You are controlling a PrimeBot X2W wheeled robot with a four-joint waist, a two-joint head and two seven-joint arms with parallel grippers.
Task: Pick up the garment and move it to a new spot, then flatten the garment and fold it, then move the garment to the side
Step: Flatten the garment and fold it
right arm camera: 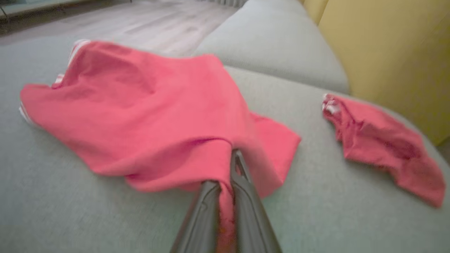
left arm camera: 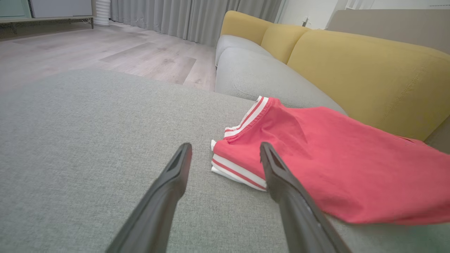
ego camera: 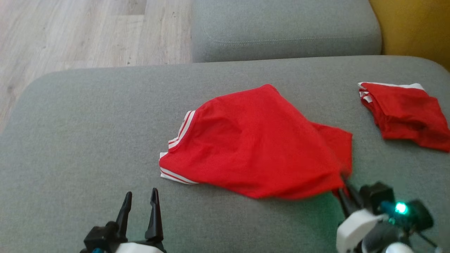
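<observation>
Right gripper (ego camera: 346, 186) clenched on red garment (ego camera: 256, 151) corner, likely for the lift to a new spot.
Garment lay central on the cushion (ego camera: 88, 140), pinched at its 5 o'clock; left gripper (ego camera: 141, 192) gaped empty at 7 o'clock, near the striped hem (left arm camera: 242, 172), probably waiting.

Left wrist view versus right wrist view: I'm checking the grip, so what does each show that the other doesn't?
Left wrist view: the open left gripper near the white-striped hem of the big red cloth garment, and grey curtains. Right wrist view: the right gripper shut on a fold of that garment, and a smaller crumpled red garment. Both: the big garment, grey fabric sofa cushion, yellow backrest, pale wooden floor.
</observation>
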